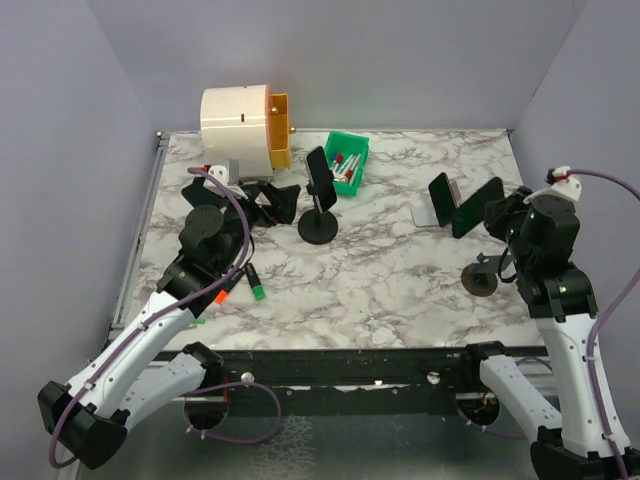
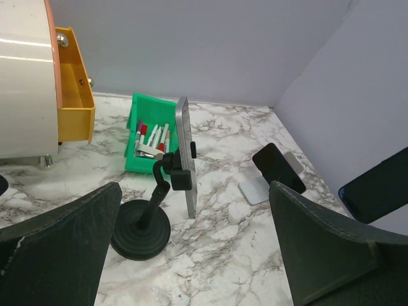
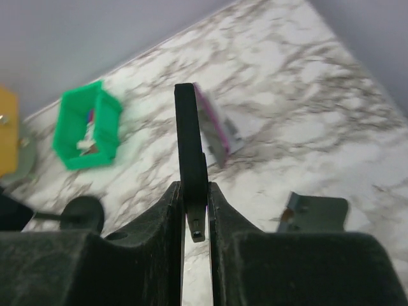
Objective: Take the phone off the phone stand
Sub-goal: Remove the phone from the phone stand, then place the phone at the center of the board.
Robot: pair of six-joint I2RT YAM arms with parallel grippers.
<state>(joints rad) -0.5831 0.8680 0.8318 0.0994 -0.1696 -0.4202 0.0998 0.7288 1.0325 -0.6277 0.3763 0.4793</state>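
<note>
A black phone stand (image 1: 318, 226) with a round base stands mid-table and clamps a dark phone (image 1: 320, 172) upright. In the left wrist view that phone (image 2: 186, 153) is edge-on above the stand's base (image 2: 140, 229). My left gripper (image 1: 275, 200) is open just left of this stand, which lies ahead between the fingers (image 2: 64, 242). My right gripper (image 1: 495, 215) is shut on a second black phone (image 1: 477, 207), held edge-on in the air (image 3: 190, 140). A second black stand (image 1: 482, 281) sits below it with its clamp (image 3: 315, 213) showing no phone.
A third phone (image 1: 443, 194) leans on a small grey stand (image 1: 424, 215) at right centre. A green bin (image 1: 349, 160) of markers and a white drawer unit (image 1: 240, 125) with a yellow drawer stand at the back left. A green-capped marker (image 1: 255, 285) lies near the left arm.
</note>
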